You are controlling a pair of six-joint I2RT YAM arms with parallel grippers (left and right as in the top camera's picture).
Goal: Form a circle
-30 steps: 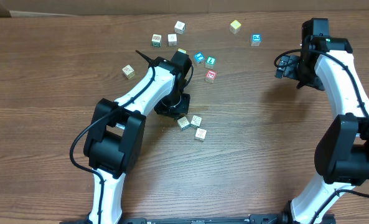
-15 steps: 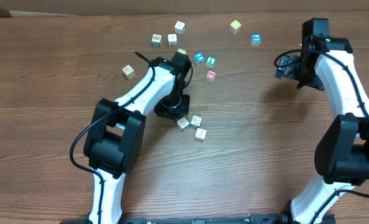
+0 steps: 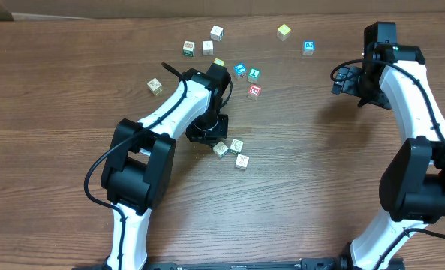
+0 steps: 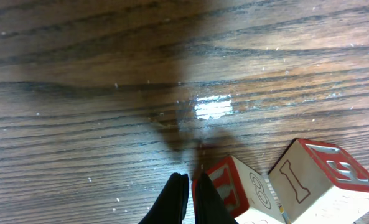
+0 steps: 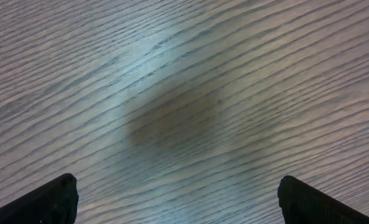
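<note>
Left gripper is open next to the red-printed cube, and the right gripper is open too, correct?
No. The left gripper is shut, fingers together, next to the red-printed cube, per the left wrist view. The right gripper is open.

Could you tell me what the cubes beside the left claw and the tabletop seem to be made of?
The cubes look like pale matte wood with red printed outlines and softened edges. The tabletop looks like brown wood or wood-look laminate: streaky grain, with a glare spot hinting at a smooth, slightly glossy finish.
</note>
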